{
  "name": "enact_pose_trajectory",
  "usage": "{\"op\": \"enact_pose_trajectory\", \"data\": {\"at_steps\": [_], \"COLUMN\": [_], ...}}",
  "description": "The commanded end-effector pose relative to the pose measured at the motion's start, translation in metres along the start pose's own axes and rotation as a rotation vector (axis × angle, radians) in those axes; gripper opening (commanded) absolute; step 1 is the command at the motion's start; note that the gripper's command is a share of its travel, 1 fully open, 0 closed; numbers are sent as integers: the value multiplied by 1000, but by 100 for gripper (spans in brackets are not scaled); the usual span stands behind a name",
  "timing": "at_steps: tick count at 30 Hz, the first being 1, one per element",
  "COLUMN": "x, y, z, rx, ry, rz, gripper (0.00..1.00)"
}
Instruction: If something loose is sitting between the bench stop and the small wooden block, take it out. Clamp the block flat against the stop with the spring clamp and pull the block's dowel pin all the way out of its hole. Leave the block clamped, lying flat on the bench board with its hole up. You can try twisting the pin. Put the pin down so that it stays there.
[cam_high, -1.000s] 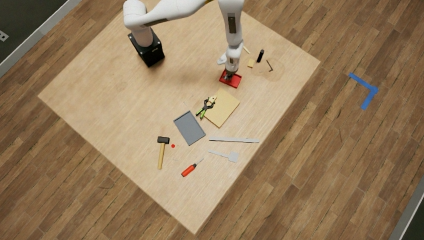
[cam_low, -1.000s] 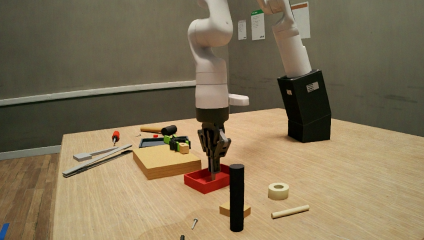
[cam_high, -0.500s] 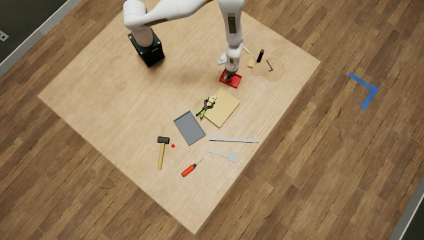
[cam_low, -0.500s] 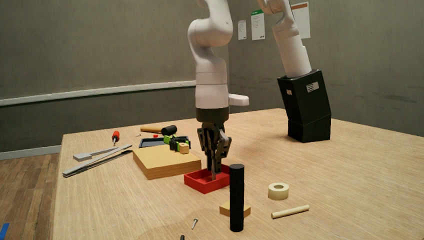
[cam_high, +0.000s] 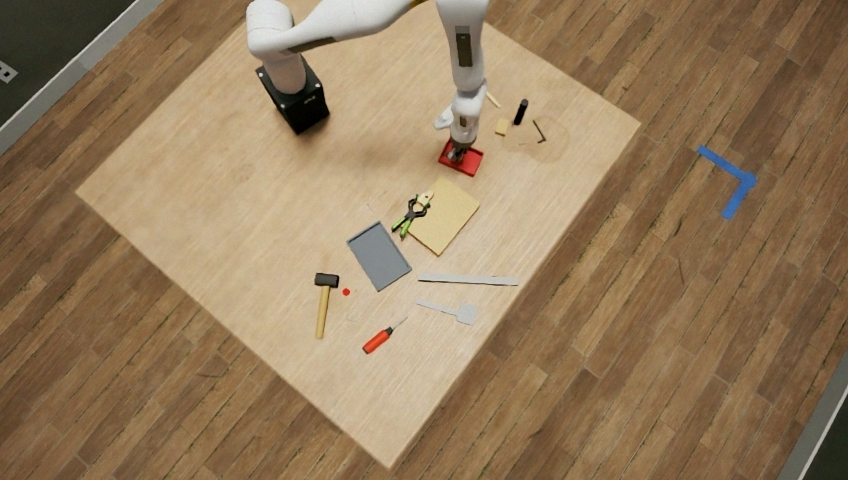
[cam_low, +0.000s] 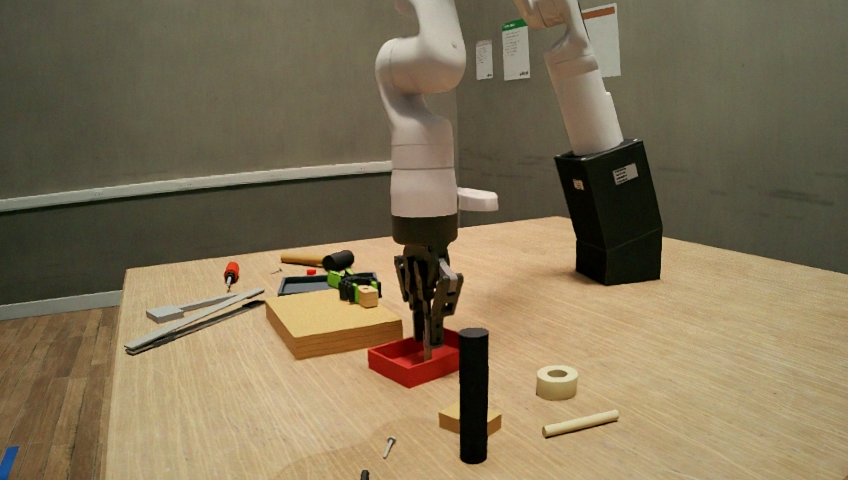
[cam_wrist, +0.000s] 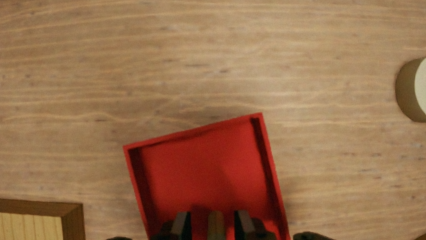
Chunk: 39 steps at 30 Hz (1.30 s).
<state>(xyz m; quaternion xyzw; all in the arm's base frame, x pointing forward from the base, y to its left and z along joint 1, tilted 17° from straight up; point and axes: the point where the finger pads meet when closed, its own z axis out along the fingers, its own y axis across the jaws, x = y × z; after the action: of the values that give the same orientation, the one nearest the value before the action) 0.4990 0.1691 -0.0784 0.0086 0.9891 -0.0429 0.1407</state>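
From the top, the gripper (cam_high: 457, 155) (cam_low: 429, 339) (cam_wrist: 213, 225) is seen over the red tray (cam_high: 474, 166) (cam_low: 407, 375) (cam_wrist: 200, 129). The small wooden block (cam_high: 424, 199) (cam_low: 367, 296) is seen on the bench board (cam_high: 446, 220) (cam_low: 327, 324), gripped at the end of the green-and-black spring clamp (cam_high: 414, 209) (cam_low: 357, 287). The grey tray (cam_high: 379, 255) (cam_low: 306, 284) is placed near the clamp handles.

In the exterior view, the block's hole is turned upward, and no pin is seated in it. The dowel pin (cam_low: 427, 350) (cam_wrist: 216, 227) is stood roughly upright inside the red tray's walls, below the fingertips; whether its foot is touching the tray floor cannot be told. A black cylinder (cam_low: 473, 395) is stood in front, and the tray's right end is partly hidden by it.

In the wrist view, the fingers are parted a little, with a gap on either side of the pin, so it does not appear to be gripped.
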Motion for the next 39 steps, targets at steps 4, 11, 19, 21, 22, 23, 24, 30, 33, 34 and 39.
{"op": "enact_pose_trajectory", "data": {"at_steps": [4,11,19,21,22,23,24,30,33,34,39], "x": [-2,-2,-2,-2,-1,0,0,1,1,1,1], "y": [3,3,2,2,2,1,1,1,1,1,1], "z": [1,1,0,-2,-4,-4,-4,-12,-18,-21,-36], "rx": [-7,-7,-6,-6,-6,-4,-4,-4,-4,-4,-4], "ry": [-6,-6,-5,-3,-2,1,1,4,4,4,4], "rz": [3,3,3,3,3,3,3,3,3,3,4], "gripper": [34,34,34,34,34,34,34,34,34,34,34]}}
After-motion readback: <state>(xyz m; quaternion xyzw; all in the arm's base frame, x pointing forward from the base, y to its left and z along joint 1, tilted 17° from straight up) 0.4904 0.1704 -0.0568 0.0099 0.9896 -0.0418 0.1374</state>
